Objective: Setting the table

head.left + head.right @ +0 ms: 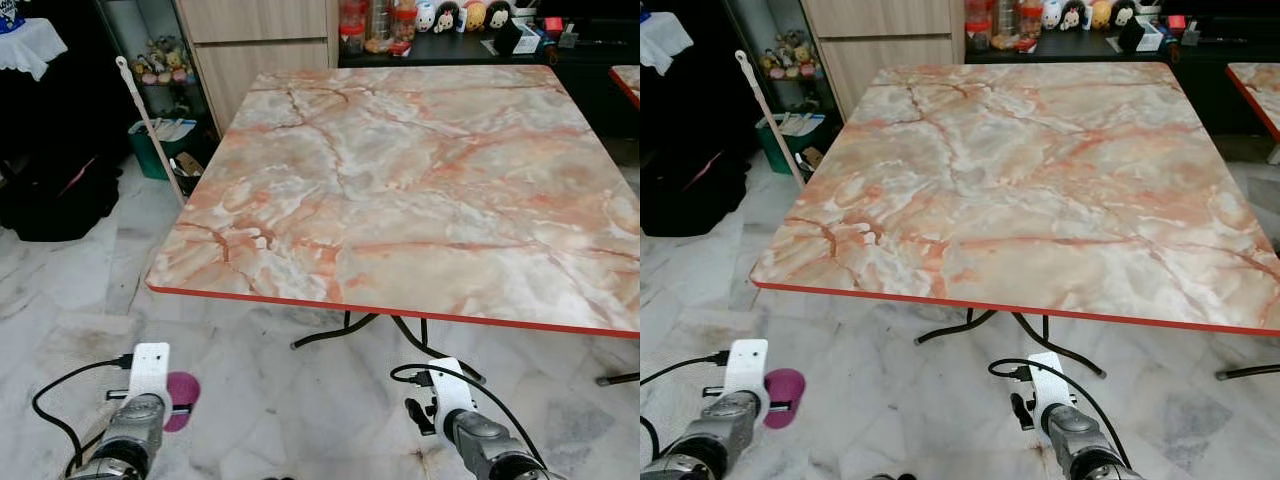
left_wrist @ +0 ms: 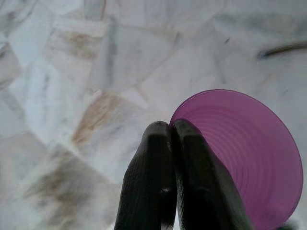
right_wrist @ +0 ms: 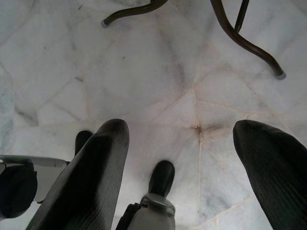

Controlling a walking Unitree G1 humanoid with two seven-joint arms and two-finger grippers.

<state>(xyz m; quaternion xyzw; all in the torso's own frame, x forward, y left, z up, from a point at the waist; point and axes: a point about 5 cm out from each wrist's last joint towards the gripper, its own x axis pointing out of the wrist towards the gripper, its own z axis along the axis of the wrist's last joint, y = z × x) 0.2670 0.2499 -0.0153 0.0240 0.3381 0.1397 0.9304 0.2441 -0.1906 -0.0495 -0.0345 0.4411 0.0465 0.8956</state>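
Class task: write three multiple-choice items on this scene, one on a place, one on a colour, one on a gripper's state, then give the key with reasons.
1. Where is the cup?
A. On the table
B. In the left gripper, high over the floor
C. On the shelf

2. What colour is the cup?
A. Purple
B. Green
C. White

3. How do the right gripper's fingers stand?
A. Shut on a cup
B. Shut on nothing
C. Open

Key: 1 B, the left gripper pinches its rim before the table. 2 A, purple in head and wrist views. 3 C, the right gripper shows floor between its fingers.
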